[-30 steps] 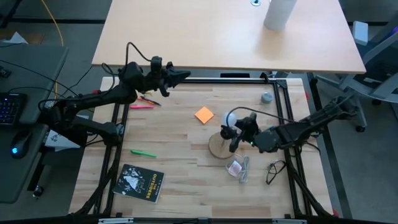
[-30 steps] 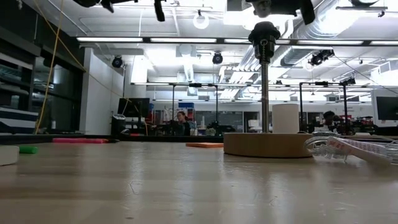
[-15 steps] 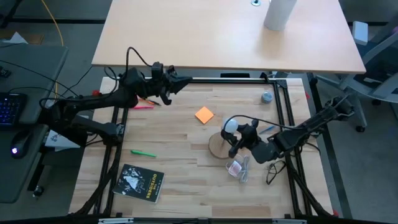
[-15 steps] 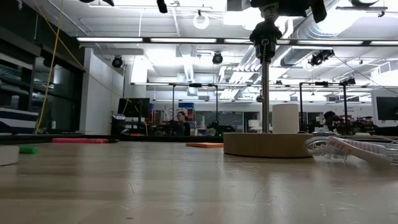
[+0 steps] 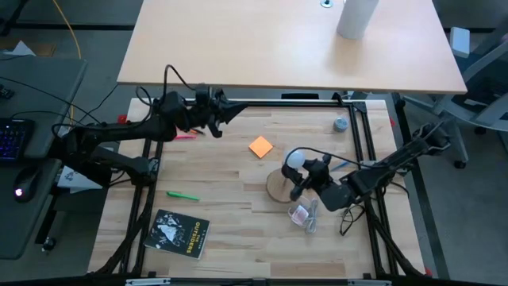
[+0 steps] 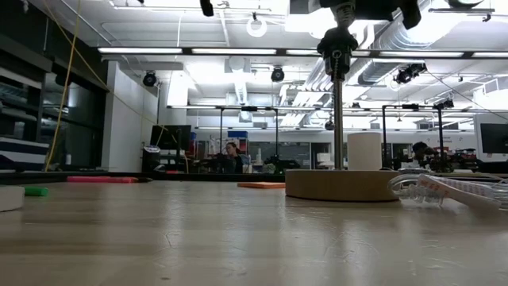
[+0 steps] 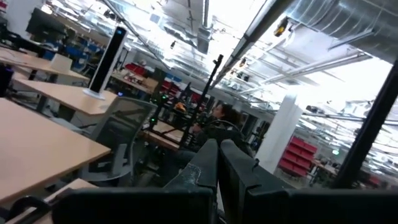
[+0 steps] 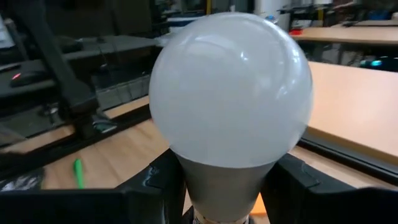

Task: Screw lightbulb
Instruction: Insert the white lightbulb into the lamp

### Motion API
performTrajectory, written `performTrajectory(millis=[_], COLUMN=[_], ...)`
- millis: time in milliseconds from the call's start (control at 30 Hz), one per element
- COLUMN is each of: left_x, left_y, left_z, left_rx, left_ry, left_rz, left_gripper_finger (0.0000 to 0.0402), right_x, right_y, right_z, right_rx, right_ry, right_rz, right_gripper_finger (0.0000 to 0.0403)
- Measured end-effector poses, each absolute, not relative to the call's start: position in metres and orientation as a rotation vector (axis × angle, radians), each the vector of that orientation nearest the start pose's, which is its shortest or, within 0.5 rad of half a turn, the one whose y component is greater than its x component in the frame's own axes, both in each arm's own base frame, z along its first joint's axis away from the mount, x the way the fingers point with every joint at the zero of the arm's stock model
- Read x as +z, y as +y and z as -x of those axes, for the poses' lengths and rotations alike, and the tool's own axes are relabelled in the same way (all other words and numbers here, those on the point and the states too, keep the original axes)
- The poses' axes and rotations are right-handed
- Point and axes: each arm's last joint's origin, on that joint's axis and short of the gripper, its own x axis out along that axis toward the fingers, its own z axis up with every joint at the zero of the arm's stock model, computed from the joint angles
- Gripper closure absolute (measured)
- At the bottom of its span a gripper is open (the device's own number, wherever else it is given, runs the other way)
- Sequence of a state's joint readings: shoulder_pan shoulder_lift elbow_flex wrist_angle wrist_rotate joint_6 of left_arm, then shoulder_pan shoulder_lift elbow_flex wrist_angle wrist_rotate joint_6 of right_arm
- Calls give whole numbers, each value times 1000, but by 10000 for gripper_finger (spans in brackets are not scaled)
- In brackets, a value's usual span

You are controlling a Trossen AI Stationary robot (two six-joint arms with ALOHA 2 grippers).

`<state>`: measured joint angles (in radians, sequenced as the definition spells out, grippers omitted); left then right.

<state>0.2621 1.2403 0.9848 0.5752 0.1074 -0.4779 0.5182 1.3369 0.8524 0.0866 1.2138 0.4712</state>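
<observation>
The lightbulb [image 8: 230, 87], a frosted white globe on a grey neck, stands with its globe up above the tan wooden disc [image 5: 278, 189]. My right gripper [image 5: 302, 176] is shut on it. The disc's black socket [image 6: 337, 46] tops a thin post, and the bulb itself is above the low view's top edge. The bulb's lower end is hidden, so I cannot tell whether it meets the socket. My left gripper [image 5: 235, 110] is shut on nothing, raised over the table's far left part. My right gripper pinches the bulb's grey neck [image 8: 217, 180] just under the globe, one finger [image 8: 163, 182] on each side. The fingers come in about level from the table's right side. The bulb stands upright in the hold, high above the disc.
An orange note [image 5: 260, 146] lies beyond the disc. A see-through packet [image 5: 303, 214] and glasses [image 5: 349, 219] lie near it. A green pen [image 5: 183, 195], a black book [image 5: 181, 233] and a pink marker [image 5: 181, 135] are on the left half.
My right gripper has shifted a little toward the table's near edge with the bulb and sunk slightly, its wrist turning, the bulb still upright. My left arm has swung its shut gripper a little toward the near edge.
</observation>
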Motion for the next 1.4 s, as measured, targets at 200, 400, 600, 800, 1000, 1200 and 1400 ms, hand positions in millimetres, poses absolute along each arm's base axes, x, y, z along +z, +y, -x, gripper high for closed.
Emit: performTrajectory(millis=[200, 400, 600, 800, 1000, 1200, 1400], left_x=[382, 382, 372, 342, 316, 307, 296], left_y=[65, 59, 57, 62, 64, 64, 68], left_z=[-269, -270, -272, -270, -262, -258, -258], left_rx=[-22, -136, -138, -104, -70, -27, 5], left_ry=[-345, -314, -237, -213, -269, -302, -232], left_rz=[358, 264, 37, -23, 28, 31, -76], left_gripper_finger=[402, 402, 402, 401, 401, 401, 401], right_x=[277, 288, 285, 256, 249, 260, 262], right_y=[112, 113, 118, 134, 144, 133, 119], right_z=[-253, -255, -257, -270, -269, -269, -278], right_rx=[-808, -810, -797, -791, -890, -899, -833], right_ry=[8, -26, -3, 58, 45, 54, 52], right_rz=[-177, -154, -97, -3, 45, 62, 21], right_gripper_finger=[249, 249, 249, 249, 249, 249, 249])
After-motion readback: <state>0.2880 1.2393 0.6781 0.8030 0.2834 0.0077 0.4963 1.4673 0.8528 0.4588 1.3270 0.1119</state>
